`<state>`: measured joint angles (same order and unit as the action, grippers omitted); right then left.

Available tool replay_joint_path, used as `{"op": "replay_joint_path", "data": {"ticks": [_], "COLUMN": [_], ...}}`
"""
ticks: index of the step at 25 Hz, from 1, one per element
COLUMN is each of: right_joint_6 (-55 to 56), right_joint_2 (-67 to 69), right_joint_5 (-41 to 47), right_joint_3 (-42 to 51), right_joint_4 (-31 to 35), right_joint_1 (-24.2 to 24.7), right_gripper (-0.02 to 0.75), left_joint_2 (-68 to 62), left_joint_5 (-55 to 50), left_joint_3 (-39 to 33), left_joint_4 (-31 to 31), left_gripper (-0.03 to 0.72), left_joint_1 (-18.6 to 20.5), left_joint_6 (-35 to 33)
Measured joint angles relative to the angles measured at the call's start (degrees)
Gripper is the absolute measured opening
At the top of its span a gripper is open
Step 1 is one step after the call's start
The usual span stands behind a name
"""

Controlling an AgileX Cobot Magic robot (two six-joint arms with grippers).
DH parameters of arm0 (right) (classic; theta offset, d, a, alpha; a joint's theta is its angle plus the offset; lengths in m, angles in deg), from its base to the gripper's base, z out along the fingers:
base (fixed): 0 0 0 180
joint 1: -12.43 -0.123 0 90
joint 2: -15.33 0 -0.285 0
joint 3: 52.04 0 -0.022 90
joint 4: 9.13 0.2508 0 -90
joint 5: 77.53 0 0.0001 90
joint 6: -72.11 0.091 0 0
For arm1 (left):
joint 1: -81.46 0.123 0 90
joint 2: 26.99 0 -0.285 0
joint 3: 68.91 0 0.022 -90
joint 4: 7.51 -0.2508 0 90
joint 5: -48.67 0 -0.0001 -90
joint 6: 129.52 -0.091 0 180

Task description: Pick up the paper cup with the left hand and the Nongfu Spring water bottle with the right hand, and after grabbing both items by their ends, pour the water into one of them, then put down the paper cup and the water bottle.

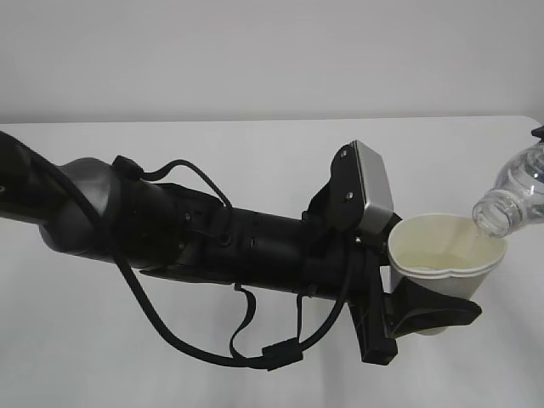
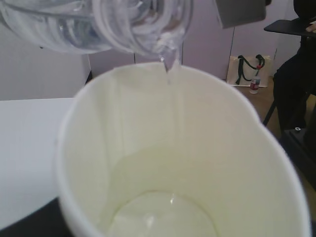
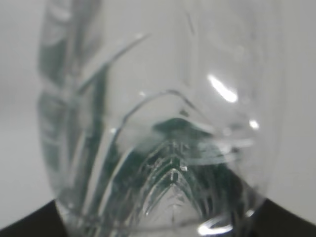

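Note:
My left gripper point(image 1: 431, 304) is shut on the lower half of the white paper cup point(image 1: 446, 253) and holds it upright above the table. The clear Nongfu Spring water bottle point(image 1: 515, 197) comes in tilted from the right edge, its open neck over the cup's far rim. In the left wrist view the cup's cream inside point(image 2: 173, 158) fills the frame. A thin stream of water point(image 2: 170, 70) falls from the bottle point(image 2: 98, 24) and pools at the bottom point(image 2: 163, 217). The bottle's ribbed base point(image 3: 163, 128) fills the right wrist view, with my right gripper point(image 3: 158, 231) shut on it; only dark finger edges show.
The white table point(image 1: 255, 161) runs back to a plain white wall. My left arm with its looping black cables point(image 1: 212, 246) lies across the middle. Past the table edge, a bag point(image 2: 248, 68), a small bottle point(image 2: 255, 85) and dark furniture point(image 2: 296, 89) stand on the floor.

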<state>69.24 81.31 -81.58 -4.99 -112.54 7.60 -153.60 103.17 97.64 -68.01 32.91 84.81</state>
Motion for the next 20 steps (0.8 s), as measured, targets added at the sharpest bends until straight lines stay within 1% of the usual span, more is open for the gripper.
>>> {"op": "replay_joint_path", "data": {"ticks": [20], "right_joint_6": [0.0], "right_joint_2": [0.0], "right_joint_5": [0.2], "right_joint_3": [0.0], "right_joint_4": [-0.3], "right_joint_1": [0.0], "right_gripper": [0.401], "left_joint_2": [0.0], "left_joint_5": [0.0], "left_joint_3": [0.0], "left_joint_4": [0.2], "left_gripper": [0.424], "left_joint_1": [0.0], "left_joint_6": [0.0]}}
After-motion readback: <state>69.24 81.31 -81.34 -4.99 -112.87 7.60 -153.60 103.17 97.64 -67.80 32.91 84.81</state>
